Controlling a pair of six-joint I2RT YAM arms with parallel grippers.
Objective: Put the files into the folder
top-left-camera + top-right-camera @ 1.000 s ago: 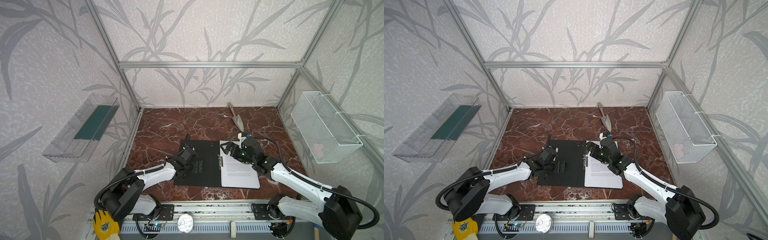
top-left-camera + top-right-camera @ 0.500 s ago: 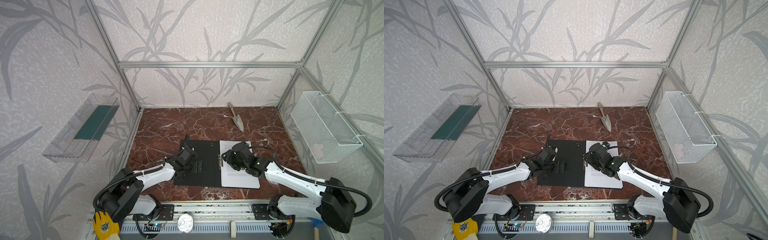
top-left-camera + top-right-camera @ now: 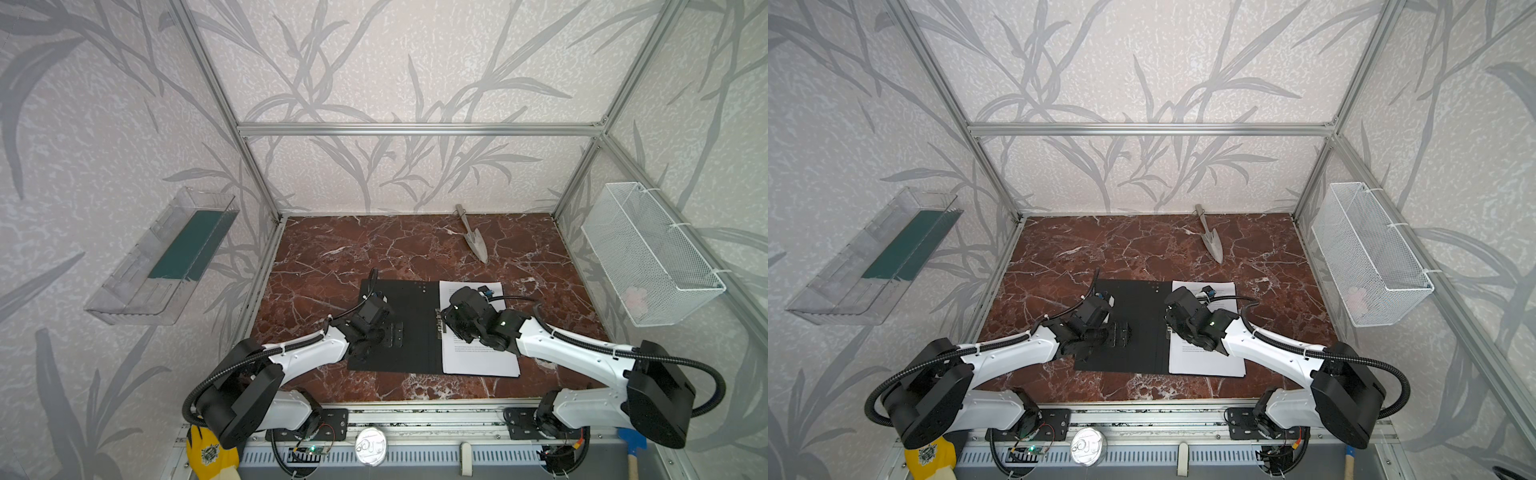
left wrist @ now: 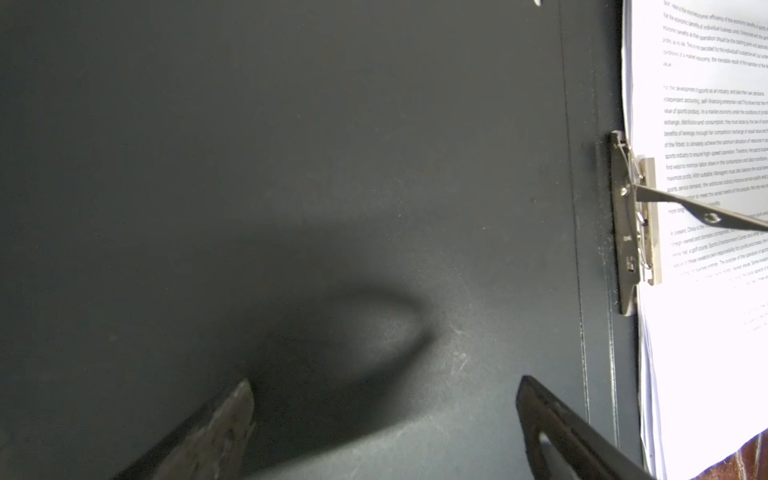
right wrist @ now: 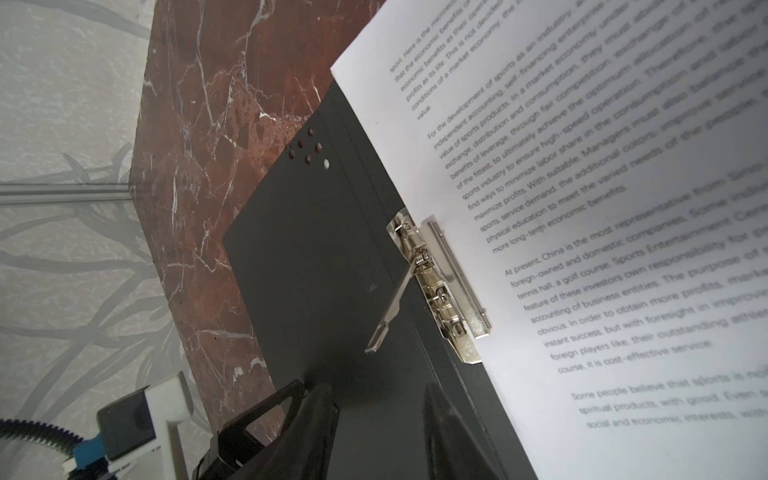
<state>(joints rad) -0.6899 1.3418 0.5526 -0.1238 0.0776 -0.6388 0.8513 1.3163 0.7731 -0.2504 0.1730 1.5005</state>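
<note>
I judge the filing to be at the clamping step. The folder (image 3: 415,340) lies open and flat on the table (image 3: 353,249), and the files (image 3: 478,361) rest on the half beside my right pincer (image 5: 376,395), on the side away from the left one. Their spine edge is tucked at the metal clip (image 5: 444,291), just ahead of that pincer's tips. The clip's lever (image 5: 392,303) stands raised, so I read the sheets as seated but not locked, though I cannot tell whether the clamp bar presses on them. My right pincer is partly drawn in and grasps nothing, with bare cover showing between its fingers. My left pincer (image 4: 386,386) is fully released, spread wide low over the empty cover; I cannot tell whether it touches. Next I would bring the right tips onto the lever and push it flat toward the paper, then swing the cover under the left pincer over the stack. The folder is thin, matte black board, faintly scuffed, with a creased spine and a few punched holes. The sheets are smooth white paper with dense small print and would slide easily. The clip is bright, springy plated steel and its lever a narrow flat strip, while the table is glossy red-brown marble veined in white.
</note>
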